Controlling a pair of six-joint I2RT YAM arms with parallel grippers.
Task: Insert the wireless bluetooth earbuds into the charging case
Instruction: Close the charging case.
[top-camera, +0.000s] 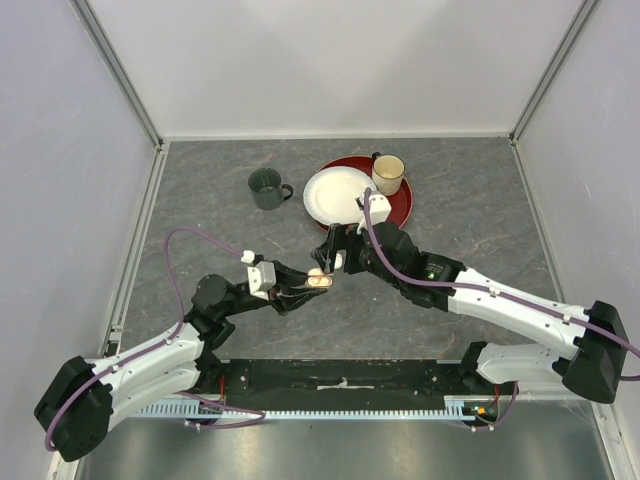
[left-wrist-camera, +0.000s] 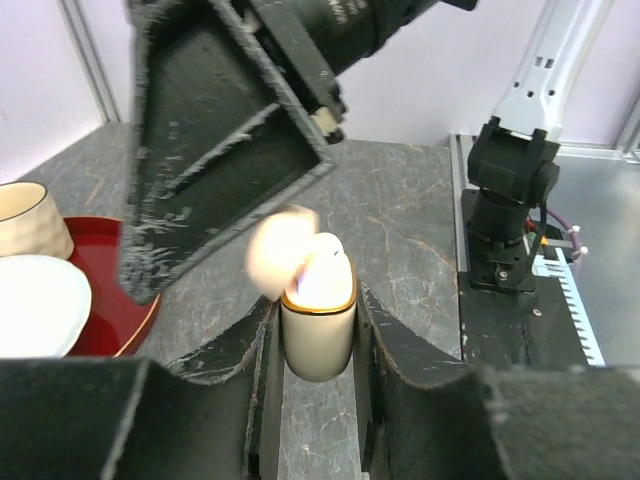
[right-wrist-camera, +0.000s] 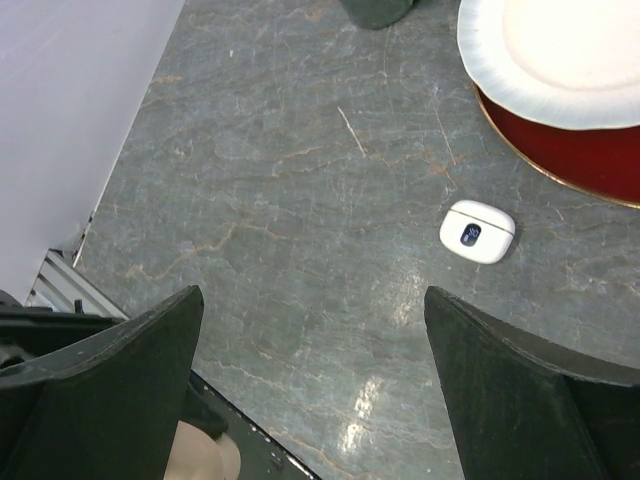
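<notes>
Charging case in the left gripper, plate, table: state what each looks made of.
Charging case: smooth cream plastic, probably; shiny gold rim. Plate: white ceramic, likely; glossy scalloped edge. Table: veined grey stone look, possibly laminate.

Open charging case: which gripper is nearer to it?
Left. The left gripper is shut on the open charging case; the right gripper hangs open just beside it.

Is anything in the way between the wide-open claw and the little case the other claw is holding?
Nothing visible does. The left gripper holds the open peach charging case upright, and the open right gripper hangs close beside it with only air between. Glare hides what sits inside the case.
</notes>
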